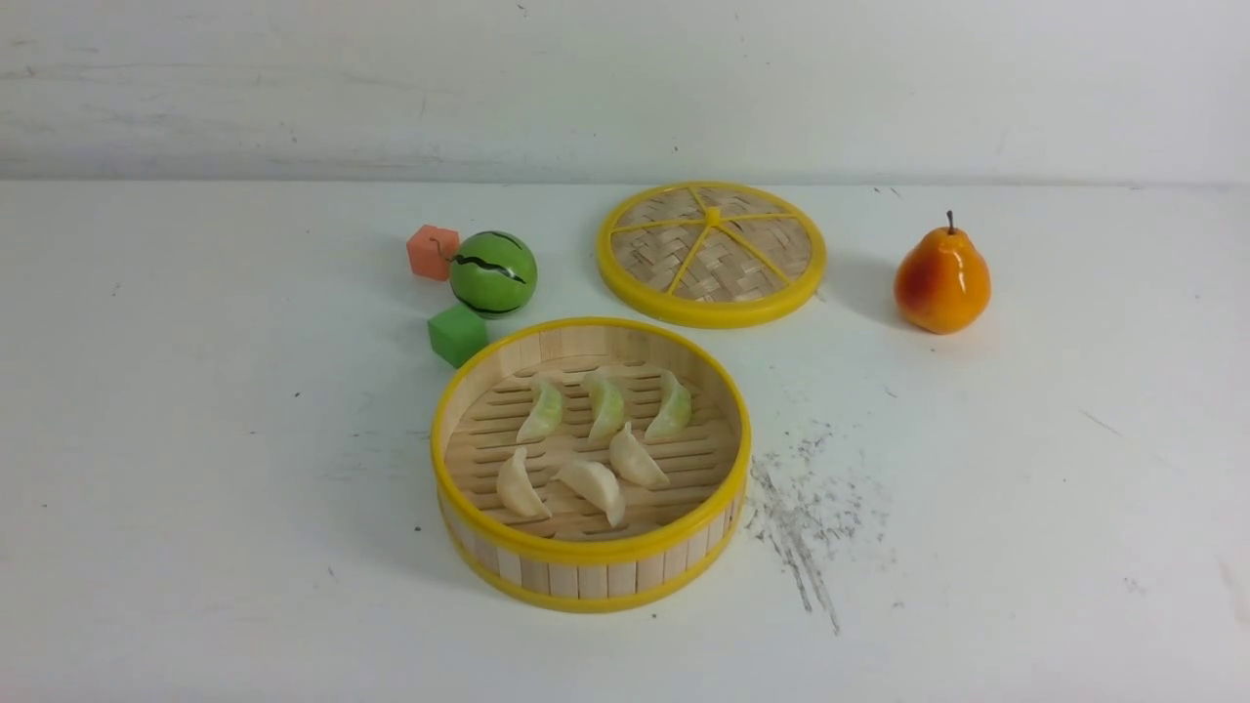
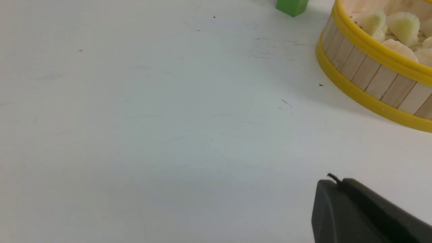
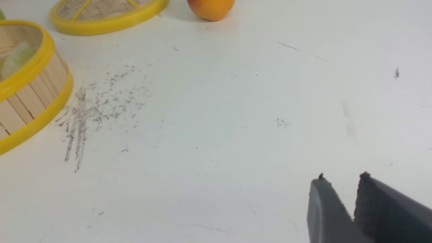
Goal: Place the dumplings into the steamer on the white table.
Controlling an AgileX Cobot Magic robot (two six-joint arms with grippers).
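Front view: the steamer (image 1: 590,561), a round shallow basket walled with pale wooden slats between glossy yellow rims, is seen on the white table (image 1: 146,439), and all six dumplings (image 1: 587,441) are laid on its slotted floor, three translucent green crescents in a row behind three pleated cream ones. Behind the steamer a flat woven lid (image 1: 711,252) with yellow spokes is found; a glossy orange pear (image 1: 941,278) is set to the right of the steamer, and a striped green ball (image 1: 492,273), a coral cube (image 1: 433,252) and a green cube (image 1: 457,334) to its left rear. A patch of grey specks (image 1: 806,508) is smeared just right of the steamer. The left gripper (image 2: 332,182) is closed and empty, well apart from the steamer's left wall. The right gripper (image 3: 342,180) is parted by a narrow gap, nothing being held, well to the steamer's right.
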